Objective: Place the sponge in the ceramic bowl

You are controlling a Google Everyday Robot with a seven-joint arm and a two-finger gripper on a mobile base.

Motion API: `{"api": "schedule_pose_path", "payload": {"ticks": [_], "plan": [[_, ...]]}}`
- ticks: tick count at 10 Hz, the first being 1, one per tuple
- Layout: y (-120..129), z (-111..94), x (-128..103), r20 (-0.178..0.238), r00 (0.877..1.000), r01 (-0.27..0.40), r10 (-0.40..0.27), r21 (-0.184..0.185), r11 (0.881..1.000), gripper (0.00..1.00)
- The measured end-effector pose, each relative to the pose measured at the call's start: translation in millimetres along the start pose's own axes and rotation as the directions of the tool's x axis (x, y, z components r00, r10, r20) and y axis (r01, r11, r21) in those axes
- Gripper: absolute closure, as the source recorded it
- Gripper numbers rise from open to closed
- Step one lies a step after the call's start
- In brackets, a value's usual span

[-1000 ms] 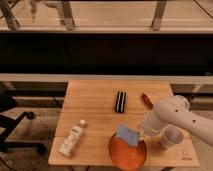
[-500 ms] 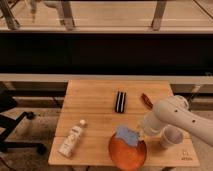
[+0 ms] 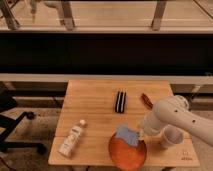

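Note:
The light-blue sponge [image 3: 127, 134] lies at the upper rim of the orange-red ceramic bowl [image 3: 127, 153], which sits at the front edge of the wooden table [image 3: 95, 107]. My gripper [image 3: 141, 132] is at the end of the white arm [image 3: 177, 117], right beside the sponge's right edge, just above the bowl's rim. Whether it still grips the sponge is hidden by the arm.
A black rectangular block [image 3: 120, 101] lies mid-table. A white bottle [image 3: 72, 140] lies on its side at the front left. A small pale cup [image 3: 171, 136] stands right of the bowl, under the arm. A reddish item [image 3: 147, 100] lies at the back right. A black chair base [image 3: 15, 132] stands left of the table.
The sponge and gripper have shifted very slightly; otherwise the scene looks the same.

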Motion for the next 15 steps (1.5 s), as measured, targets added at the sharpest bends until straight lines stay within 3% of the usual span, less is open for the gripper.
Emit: {"api": "schedule_pose_path", "payload": {"ticks": [15], "plan": [[-1.9, -1.1, 1.2, -0.013, 1.000, 0.023, -0.023, 0.005, 1.000, 0.99]]}}
